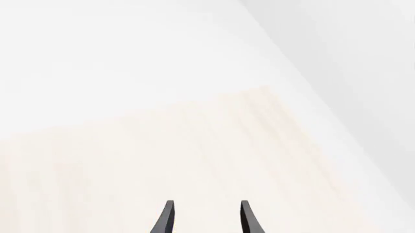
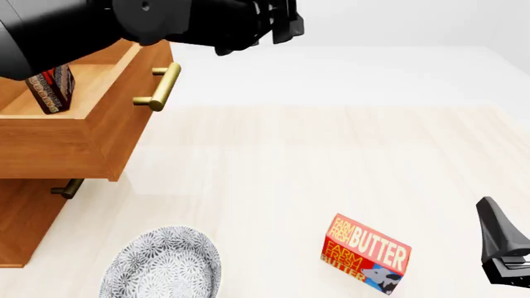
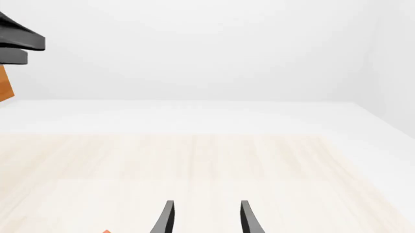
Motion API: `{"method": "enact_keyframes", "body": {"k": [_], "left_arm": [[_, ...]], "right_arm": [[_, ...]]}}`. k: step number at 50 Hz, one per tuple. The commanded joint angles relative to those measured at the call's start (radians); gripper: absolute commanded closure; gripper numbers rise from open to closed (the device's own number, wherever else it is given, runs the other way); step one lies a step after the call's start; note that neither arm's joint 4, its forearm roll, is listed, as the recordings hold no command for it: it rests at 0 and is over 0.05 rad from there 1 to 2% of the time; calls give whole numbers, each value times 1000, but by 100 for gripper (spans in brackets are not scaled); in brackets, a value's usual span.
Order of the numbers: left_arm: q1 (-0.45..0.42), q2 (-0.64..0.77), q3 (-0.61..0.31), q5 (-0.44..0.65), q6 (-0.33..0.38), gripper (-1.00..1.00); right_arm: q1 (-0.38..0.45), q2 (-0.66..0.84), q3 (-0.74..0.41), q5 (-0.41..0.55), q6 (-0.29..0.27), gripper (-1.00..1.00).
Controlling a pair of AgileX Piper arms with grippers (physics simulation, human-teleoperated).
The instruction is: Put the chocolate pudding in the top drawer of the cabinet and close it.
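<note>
The cabinet (image 2: 29, 217) stands at the left with its top drawer (image 2: 103, 133) pulled out and the brass handle (image 2: 161, 87) facing right. The chocolate pudding (image 2: 51, 87) stands upright inside that drawer, partly hidden by my left arm. My left gripper (image 2: 287, 22) hovers high, to the right of the drawer and apart from the handle; in the left wrist view the left gripper (image 1: 206, 218) is open over bare table. My right gripper (image 2: 501, 239) sits low at the right edge, and in the right wrist view the right gripper (image 3: 206, 218) is open and holds nothing.
A red butter box (image 2: 367, 253) lies on the table front centre-right. A patterned grey plate (image 2: 166, 264) sits in front of the cabinet. The lower drawer's handle (image 2: 66, 188) shows beneath the open drawer.
</note>
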Motion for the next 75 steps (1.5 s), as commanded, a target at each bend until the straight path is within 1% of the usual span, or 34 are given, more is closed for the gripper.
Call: {"method": "enact_keyframes", "body": {"k": [1,4,8,10,18,22,29,34,36,42,56,62,67,71,75], "left_arm": [[7,-16,95,-61,-72,-100],[0,-28,150,-103,-96,-100],[-2,-32,167,-119,-104,-100],[-2,-37,213,-155,-135,-100],[8,-46,234,-161,-152,-100],[22,-48,234,-156,-145,-100],[37,-53,265,-172,-168,-100],[47,-57,264,-166,-169,-100],[63,-66,283,-177,-173,-100],[65,-69,305,-191,-184,-100],[113,-76,323,-194,-175,-100],[121,-79,329,-196,-177,-100],[138,-84,353,-212,-181,-100],[141,-87,379,-235,-198,-100],[146,-100,383,-222,-199,-100]], "right_arm": [[0,0,0,0,0,-100],[0,0,0,0,0,-100],[0,0,0,0,0,-100],[0,0,0,0,0,-100],[0,0,0,0,0,-100],[0,0,0,0,0,-100],[0,0,0,0,0,-100],[0,0,0,0,0,-100],[0,0,0,0,0,-100],[0,0,0,0,0,-100],[0,0,0,0,0,-100],[0,0,0,0,0,-100],[0,0,0,0,0,-100],[0,0,0,0,0,-100],[0,0,0,0,0,-100]]}}
